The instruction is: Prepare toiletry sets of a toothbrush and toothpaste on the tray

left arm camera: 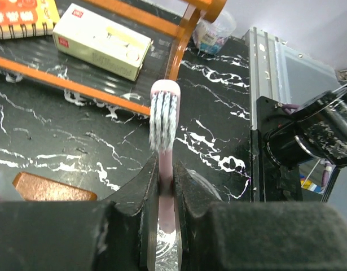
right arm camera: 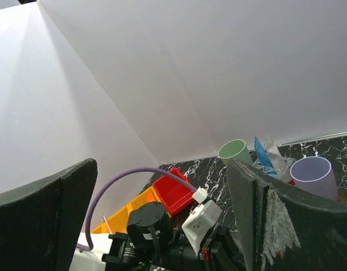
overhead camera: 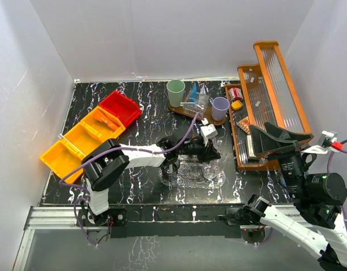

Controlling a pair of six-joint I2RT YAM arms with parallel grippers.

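left jaws pinch the toothbrush (left arm camera: 163,121) low on its handle, head sticking out, over the tray (overhead camera: 187,112), at the clear glass on it. right jaws spread, holding nothing. risk: the narrow grip lets the brush pivot or slip; its handle end may clip the clear glass rim.

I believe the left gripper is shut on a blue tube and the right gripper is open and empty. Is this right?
Not fully. The left gripper is shut on a toothbrush, not a blue tube; the left wrist view shows its bristles. The right gripper is open and empty, as you say.
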